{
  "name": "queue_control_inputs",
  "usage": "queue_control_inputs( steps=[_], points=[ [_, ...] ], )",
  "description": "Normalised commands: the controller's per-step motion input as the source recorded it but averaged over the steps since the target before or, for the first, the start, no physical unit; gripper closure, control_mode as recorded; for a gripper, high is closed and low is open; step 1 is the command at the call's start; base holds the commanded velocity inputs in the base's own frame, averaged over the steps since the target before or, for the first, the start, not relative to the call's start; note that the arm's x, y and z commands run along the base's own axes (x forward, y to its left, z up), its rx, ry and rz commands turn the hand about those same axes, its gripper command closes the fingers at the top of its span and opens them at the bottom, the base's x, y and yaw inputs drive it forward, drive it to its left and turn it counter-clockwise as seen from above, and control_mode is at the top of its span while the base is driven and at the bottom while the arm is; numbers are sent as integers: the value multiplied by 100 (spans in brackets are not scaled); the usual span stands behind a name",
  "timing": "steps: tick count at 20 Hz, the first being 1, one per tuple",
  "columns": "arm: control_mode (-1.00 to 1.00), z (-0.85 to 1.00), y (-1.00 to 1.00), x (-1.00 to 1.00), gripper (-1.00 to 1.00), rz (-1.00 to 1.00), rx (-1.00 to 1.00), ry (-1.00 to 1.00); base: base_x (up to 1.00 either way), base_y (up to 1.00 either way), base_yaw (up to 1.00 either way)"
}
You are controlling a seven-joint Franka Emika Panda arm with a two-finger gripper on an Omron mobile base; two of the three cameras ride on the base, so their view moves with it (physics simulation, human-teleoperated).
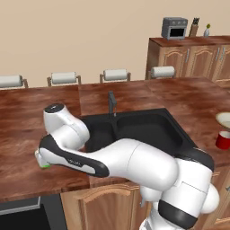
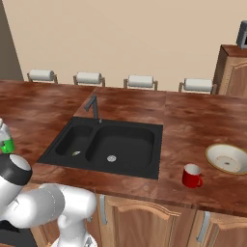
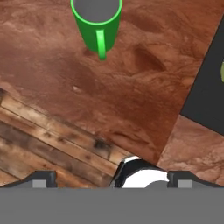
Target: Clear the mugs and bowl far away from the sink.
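On the far left of the wooden counter (image 2: 193, 120), well apart from the black sink (image 2: 108, 144), stands the green mug (image 3: 97, 19). It is upright, its handle turned toward the hand camera, and nothing touches it. In the hand view the gripper (image 3: 112, 177) has its two tips spread as wide as they go, with nothing between them, and the mug is some way ahead of them at the top of that view. This mug seems still to be moved, so I judge the step in hand is to go to it and pick it up.

To do this well, the hand should come down to the mug with open fingers, without any sideways sweep, because the handle points at the fingers and a small push could tip the mug or roll it to the counter edge close behind the tips.

To the right of the sink, near the front edge, stands the red mug (image 2: 192, 175), upright. Just beside it, further right, lies the cream bowl (image 2: 227, 159). Both are still near the sink, so these also remain to be cleared.
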Motion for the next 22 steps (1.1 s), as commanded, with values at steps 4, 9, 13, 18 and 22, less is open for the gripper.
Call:
queue_control_inputs(
  steps=[4,9,13,18,22],
  points=[
    [-100,-23,0,7,-100,0,0,-16,0,0,0],
    [-100,-16,0,18,-100,0,2,-4,0,0,0],
    [-100,-4,2,23,-100,0,0,0,0,0,0],
    [-100,-4,11,24,-100,0,0,0,0,0,0],
    [-100,-6,14,16,-100,0,0,0,0,0,0]
  ],
)
